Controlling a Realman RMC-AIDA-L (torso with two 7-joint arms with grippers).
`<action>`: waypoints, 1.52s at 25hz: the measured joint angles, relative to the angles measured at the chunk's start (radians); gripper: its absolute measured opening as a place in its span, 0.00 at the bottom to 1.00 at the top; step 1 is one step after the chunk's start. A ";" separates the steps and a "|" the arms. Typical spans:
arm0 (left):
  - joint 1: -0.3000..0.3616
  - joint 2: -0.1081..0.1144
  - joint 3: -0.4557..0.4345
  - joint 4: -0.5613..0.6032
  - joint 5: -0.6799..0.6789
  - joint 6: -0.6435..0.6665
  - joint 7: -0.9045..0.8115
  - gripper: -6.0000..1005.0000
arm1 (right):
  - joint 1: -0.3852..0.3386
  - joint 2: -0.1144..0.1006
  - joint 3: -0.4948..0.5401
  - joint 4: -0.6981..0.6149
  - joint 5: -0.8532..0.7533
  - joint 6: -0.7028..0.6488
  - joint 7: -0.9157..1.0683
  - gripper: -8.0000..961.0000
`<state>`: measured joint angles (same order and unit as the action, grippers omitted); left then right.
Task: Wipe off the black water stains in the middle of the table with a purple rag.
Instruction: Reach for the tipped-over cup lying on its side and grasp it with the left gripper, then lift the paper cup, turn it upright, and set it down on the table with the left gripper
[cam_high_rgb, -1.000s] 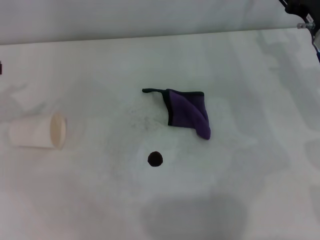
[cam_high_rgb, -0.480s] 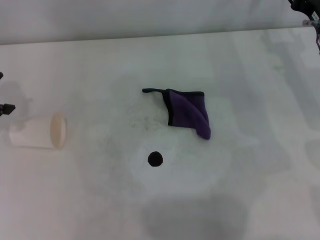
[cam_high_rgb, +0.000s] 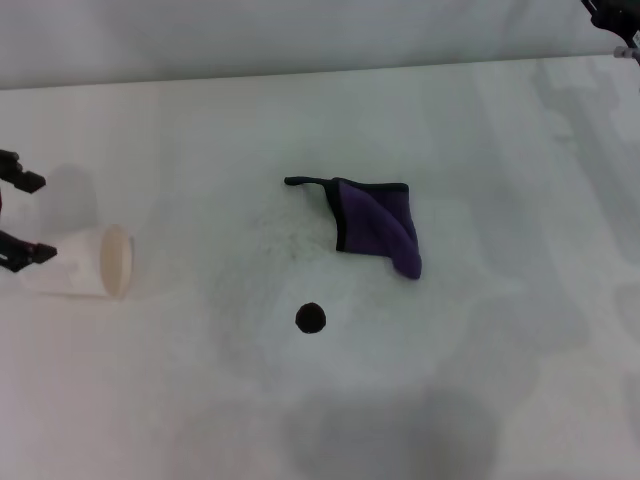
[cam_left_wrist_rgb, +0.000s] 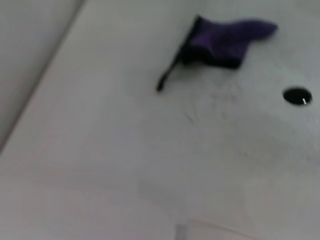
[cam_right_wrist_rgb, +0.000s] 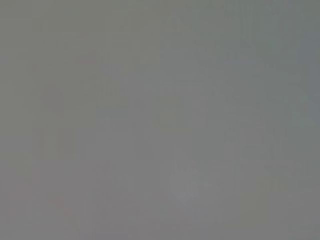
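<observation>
The purple rag (cam_high_rgb: 377, 226) lies folded in the middle of the white table (cam_high_rgb: 500, 380), its black loop tail pointing left. The black water stain (cam_high_rgb: 311, 318), a small round blot, sits a little nearer than the rag. Both show in the left wrist view, the rag (cam_left_wrist_rgb: 225, 41) and the stain (cam_left_wrist_rgb: 297, 95). My left gripper (cam_high_rgb: 20, 216) is open at the table's left edge, far from the rag, its fingers (cam_high_rgb: 24, 180) beside the cup's closed end. My right gripper (cam_high_rgb: 612, 18) barely shows at the far right corner. The right wrist view shows only plain grey.
A pale paper cup (cam_high_rgb: 80, 264) lies on its side at the left, mouth toward the middle. Faint grey speckled smudges (cam_high_rgb: 285, 242) mark the table left of the rag. The table's back edge (cam_high_rgb: 300, 72) meets a grey wall.
My left gripper has come into view at the left edge, next to the cup. My right gripper has drawn back further into the top right corner. Rag, stain and cup have not moved.
</observation>
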<state>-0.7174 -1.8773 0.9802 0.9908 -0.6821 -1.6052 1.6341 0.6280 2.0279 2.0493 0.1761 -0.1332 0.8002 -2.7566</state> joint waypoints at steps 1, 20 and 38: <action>-0.008 -0.007 0.009 0.002 0.020 0.000 -0.001 0.87 | 0.000 0.000 0.000 0.000 0.000 0.000 0.001 0.85; -0.008 -0.124 0.041 -0.005 0.156 0.128 0.088 0.87 | -0.029 0.000 0.000 -0.003 0.000 0.001 0.027 0.85; -0.002 -0.176 0.081 -0.092 0.233 0.292 0.129 0.87 | -0.029 0.000 0.000 -0.003 0.000 0.001 0.028 0.85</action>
<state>-0.7194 -2.0532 1.0615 0.8985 -0.4490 -1.3136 1.7631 0.5993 2.0278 2.0491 0.1734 -0.1334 0.8009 -2.7287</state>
